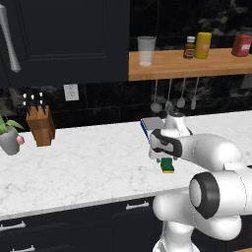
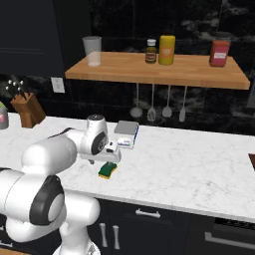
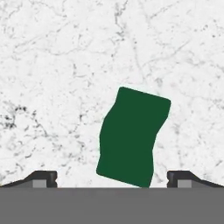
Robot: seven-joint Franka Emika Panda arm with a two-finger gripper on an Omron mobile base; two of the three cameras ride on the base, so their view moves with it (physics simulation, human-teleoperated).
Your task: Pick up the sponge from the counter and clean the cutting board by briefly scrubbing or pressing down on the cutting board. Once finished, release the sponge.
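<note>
One sponge (image 2: 107, 170), one scale (image 2: 126, 132), four hanging utensils (image 2: 152, 115), three jars (image 2: 166, 50).

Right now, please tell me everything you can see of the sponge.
The sponge is a small rectangular block with a dark green top layer over a yellow bottom layer. It lies flat, green side up, on the white marble counter, near its front edge. Nothing grips it: the gripper hangs above it, open, with its fingers wide apart on either side.
</note>
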